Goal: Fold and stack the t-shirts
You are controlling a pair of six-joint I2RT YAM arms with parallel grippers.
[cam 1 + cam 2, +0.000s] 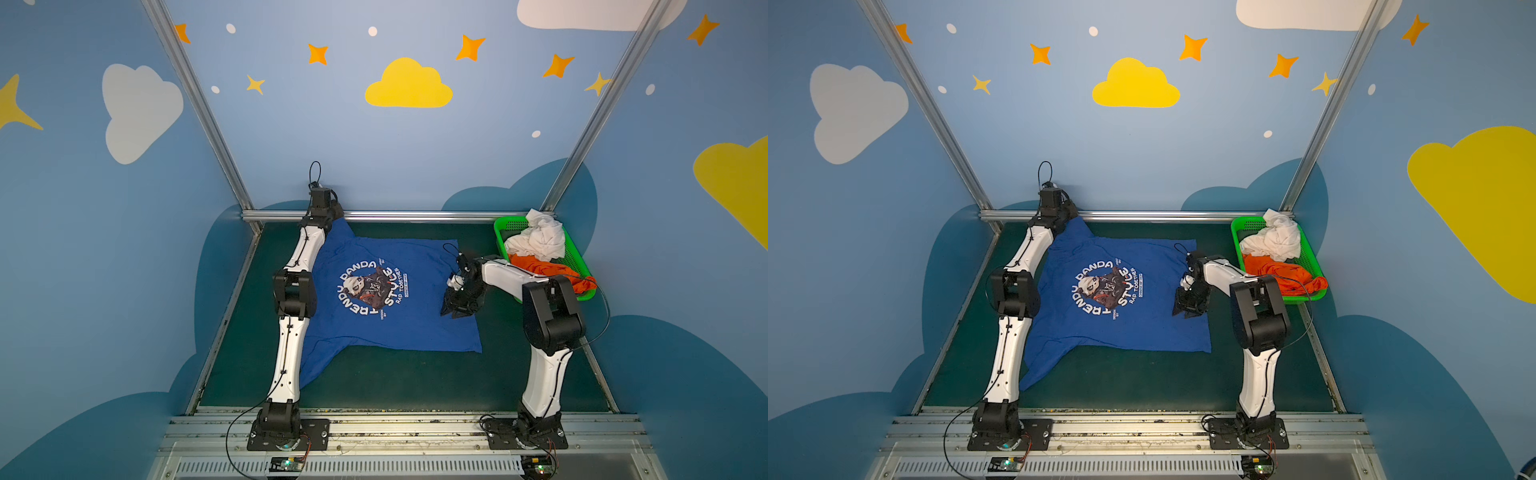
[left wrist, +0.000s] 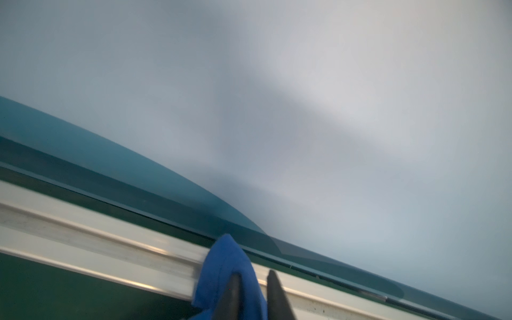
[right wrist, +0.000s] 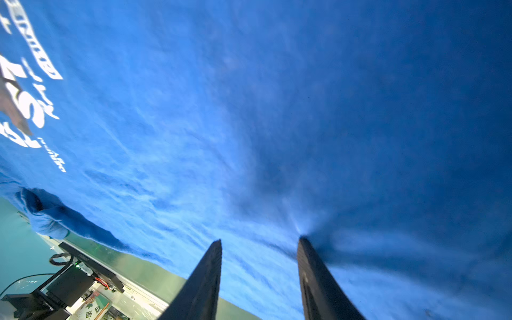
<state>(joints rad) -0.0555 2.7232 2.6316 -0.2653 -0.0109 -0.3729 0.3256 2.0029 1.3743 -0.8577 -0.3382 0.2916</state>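
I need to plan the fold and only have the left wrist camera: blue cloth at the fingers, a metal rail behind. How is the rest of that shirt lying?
Observer: The blue t-shirt lies spread on the green table, print up, only its far sleeve reaching up to the left gripper.
Operator: And the right arm?
Observer: The right gripper is open over the shirt's hem side; creases fan from one fingertip pressing the cloth.
Operator: Any other shirts?
Observer: A white t-shirt and an orange t-shirt lie crumpled in the green basket at the far right corner.
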